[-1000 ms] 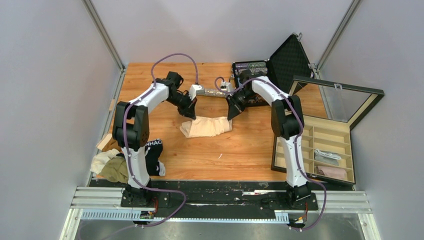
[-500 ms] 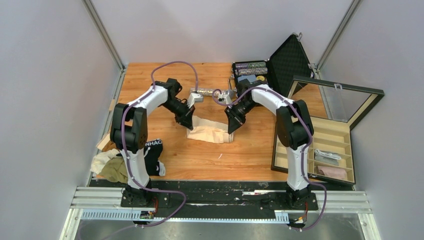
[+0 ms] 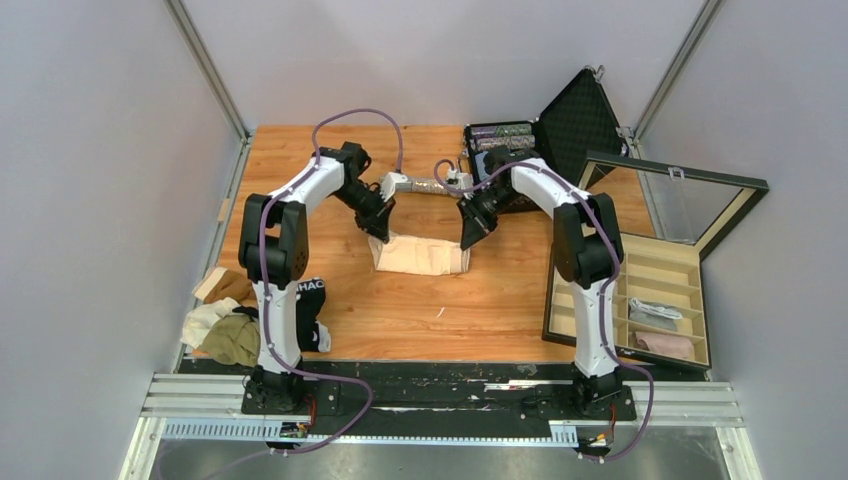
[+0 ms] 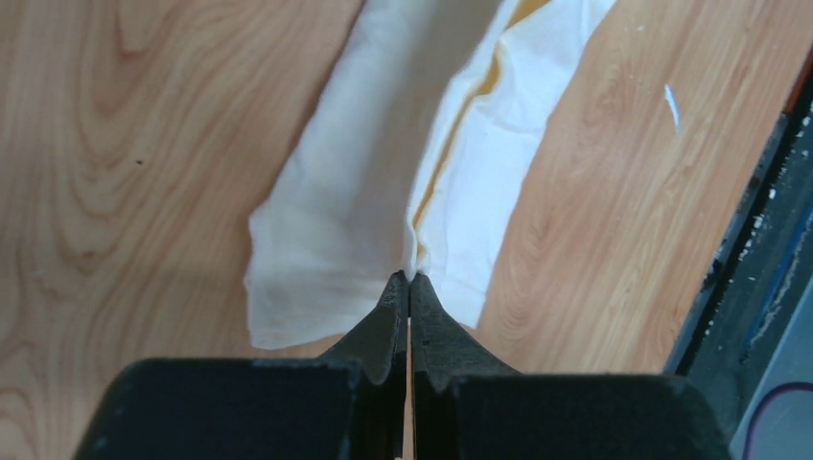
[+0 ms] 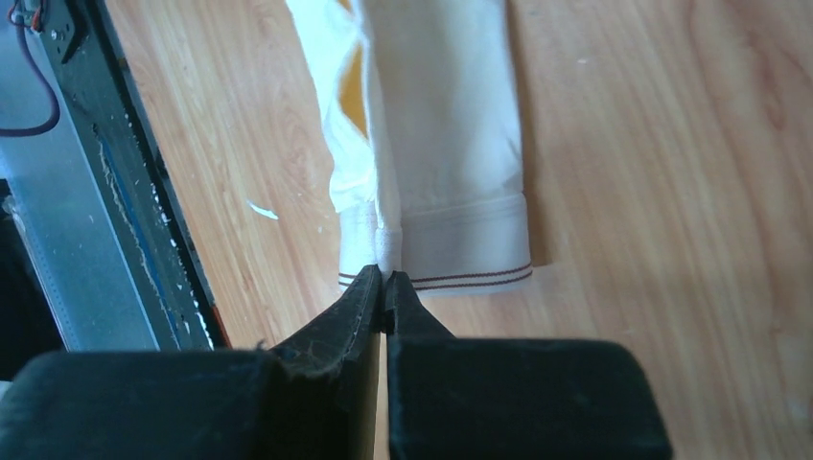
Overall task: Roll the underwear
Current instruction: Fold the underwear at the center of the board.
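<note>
Cream-beige underwear (image 3: 422, 255), folded flat, is pinched at its ends by left gripper (image 4: 409, 280) and right gripper (image 5: 383, 276); uneven pulling could slip it free.

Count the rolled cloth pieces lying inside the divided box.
2. A grey-white roll lies in a middle compartment of the divided box; a pinkish roll in the nearest row. The right arm covers its left edge, so more may be hidden.

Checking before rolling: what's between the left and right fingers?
The cream underwear, its pinched edge lifted off the table, with left fingers and right fingers shut on its ends; the top view shows it.
</note>
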### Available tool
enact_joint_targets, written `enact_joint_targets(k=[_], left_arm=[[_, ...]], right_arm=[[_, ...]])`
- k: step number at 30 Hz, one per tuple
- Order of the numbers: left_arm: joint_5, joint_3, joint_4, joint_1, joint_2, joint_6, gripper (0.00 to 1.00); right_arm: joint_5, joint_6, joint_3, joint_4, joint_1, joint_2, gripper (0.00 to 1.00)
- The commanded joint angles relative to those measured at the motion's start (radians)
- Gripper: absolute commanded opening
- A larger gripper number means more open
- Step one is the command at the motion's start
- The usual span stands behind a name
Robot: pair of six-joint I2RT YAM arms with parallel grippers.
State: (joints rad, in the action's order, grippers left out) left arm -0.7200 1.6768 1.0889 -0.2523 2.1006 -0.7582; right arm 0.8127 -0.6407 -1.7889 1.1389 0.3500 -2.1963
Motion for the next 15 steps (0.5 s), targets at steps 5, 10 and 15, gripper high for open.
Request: enact_joint_targets(k=[5, 10, 15], left_arm=[[0.095, 0.119, -0.119, 0.008, 0.14, 0.152, 0.0], [0.101, 0.118, -0.123, 0.008, 0.179, 0.167, 0.0], [0.116, 0.041, -0.18, 0.008, 0.143, 0.181, 0.0]], right_arm=[[-0.017, 0.035, -0.151, -0.016, -0.036, -0.176, 0.0], [-0.004, 0.06, -0.298, -0.014, -0.029, -0.253, 0.0], [-0.007, 0.059, -0.289, -0.015, -0.012, -0.209, 0.0]])
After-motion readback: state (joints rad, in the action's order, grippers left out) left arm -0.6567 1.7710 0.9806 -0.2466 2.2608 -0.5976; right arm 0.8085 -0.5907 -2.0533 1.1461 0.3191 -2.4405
